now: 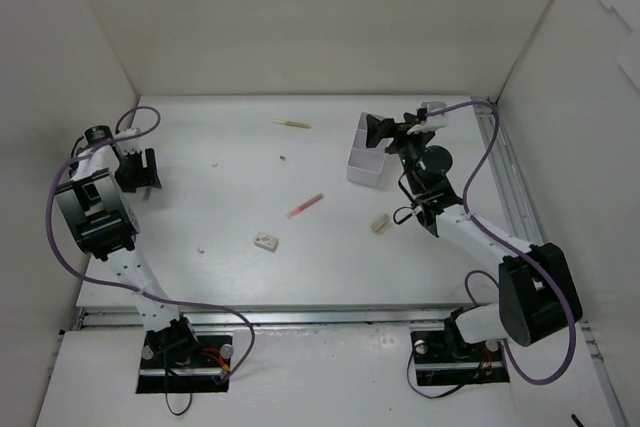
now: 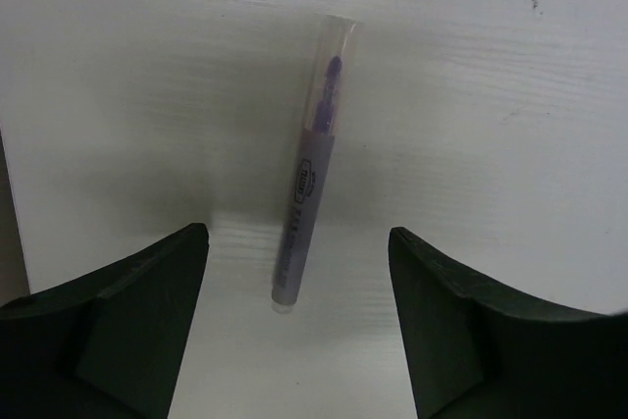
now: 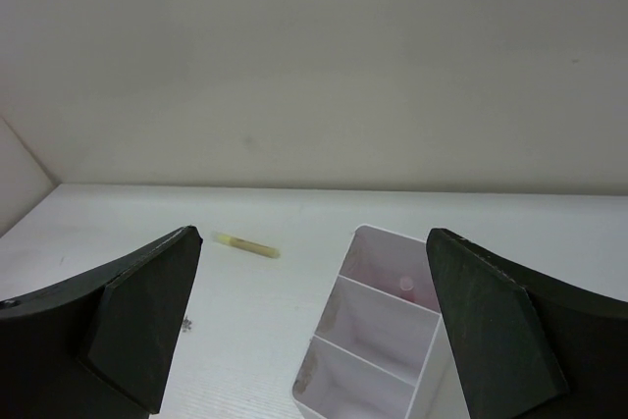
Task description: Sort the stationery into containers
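The left gripper (image 2: 294,242) hangs wide open and empty, jaws either side of a purple pen (image 2: 312,169) lying on the table (image 2: 491,95). Closing too high or off-centre could roll it out. The right gripper (image 3: 314,235), also open and empty, hovers over the box (image 3: 378,340), well apart from that pen.

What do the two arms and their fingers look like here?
Both the left arm and right arm have white links with bulky black joint housings. A purple cable loops loosely along each. The fingers are matte black, broad and wedge-shaped. No markings are legible.
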Tool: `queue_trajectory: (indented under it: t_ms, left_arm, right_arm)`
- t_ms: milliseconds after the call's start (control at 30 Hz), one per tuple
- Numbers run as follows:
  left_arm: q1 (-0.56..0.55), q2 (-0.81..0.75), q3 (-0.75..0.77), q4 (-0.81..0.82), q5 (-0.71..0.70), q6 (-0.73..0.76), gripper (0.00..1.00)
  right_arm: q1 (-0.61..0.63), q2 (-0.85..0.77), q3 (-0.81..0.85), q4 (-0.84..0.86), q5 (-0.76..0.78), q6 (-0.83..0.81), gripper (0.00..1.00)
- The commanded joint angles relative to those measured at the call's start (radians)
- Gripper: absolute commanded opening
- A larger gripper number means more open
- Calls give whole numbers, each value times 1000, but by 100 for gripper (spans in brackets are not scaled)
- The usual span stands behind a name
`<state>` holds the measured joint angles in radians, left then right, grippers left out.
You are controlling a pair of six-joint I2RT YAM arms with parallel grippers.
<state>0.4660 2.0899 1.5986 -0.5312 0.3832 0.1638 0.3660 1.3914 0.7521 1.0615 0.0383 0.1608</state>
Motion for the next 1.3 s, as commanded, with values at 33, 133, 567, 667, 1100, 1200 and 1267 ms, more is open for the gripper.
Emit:
queue_trajectory:
  t_ms: [33, 133, 567, 667, 1100, 1200, 1267]
  left_arm:
    - [-41, 19, 55, -50, -87, 36, 63]
    - [-41, 35, 67, -75, -107, 32, 55]
    - [-73, -37, -14, -21, -52, 11, 0]
    - [-119, -106, -46, 0, 23, 5, 0]
    - [-668, -519, -262, 296, 158, -131, 0]
    - [-736, -534, -278, 358, 192, -217, 0]
    - [-757, -545, -284, 407, 226, -240, 0]
  right_arm:
    - [-12, -55, -8, 68, 52, 0, 98]
    - [-10, -72, -20, 69, 52, 3, 98]
    - [-13, -137, -57, 54, 83, 5, 98]
    - [-12, -153, -54, 5, 26, 63, 98]
    - [120, 115, 142, -81, -620, 322, 98]
    - [145, 121, 150, -80, -594, 333, 98]
    - [149, 112, 136, -80, -516, 353, 98]
